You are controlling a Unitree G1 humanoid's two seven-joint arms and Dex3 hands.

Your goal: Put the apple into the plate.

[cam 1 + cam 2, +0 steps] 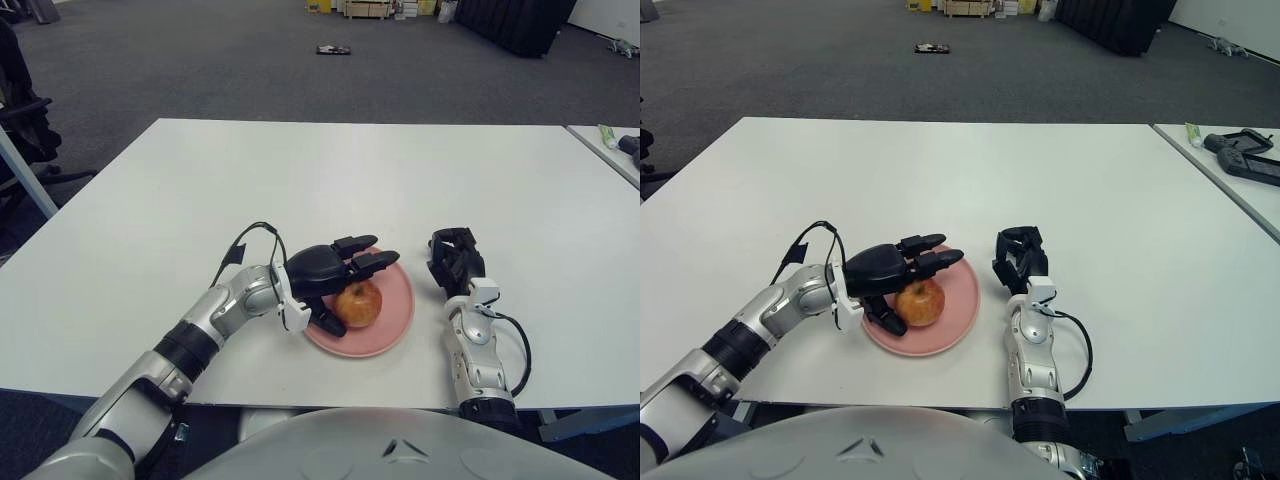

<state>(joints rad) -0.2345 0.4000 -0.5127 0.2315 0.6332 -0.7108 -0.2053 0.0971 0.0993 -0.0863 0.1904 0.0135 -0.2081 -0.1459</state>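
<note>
Apple (357,301): you see it sitting on the pink plate (395,325).
Left hand (335,275): fingers spread over it, released.
Right hand (455,259): curled, empty, right of the plate.

Setting: an open office or lab hall. My plain white rectangular surface (400,170) stands on dark grey carpet floor (200,60); a second white table (1240,170) adjoins at right, a black office chair (20,130) at left, and stacked boxes (365,8) line the far wall.

Silver arms, black three-finger hands
</note>
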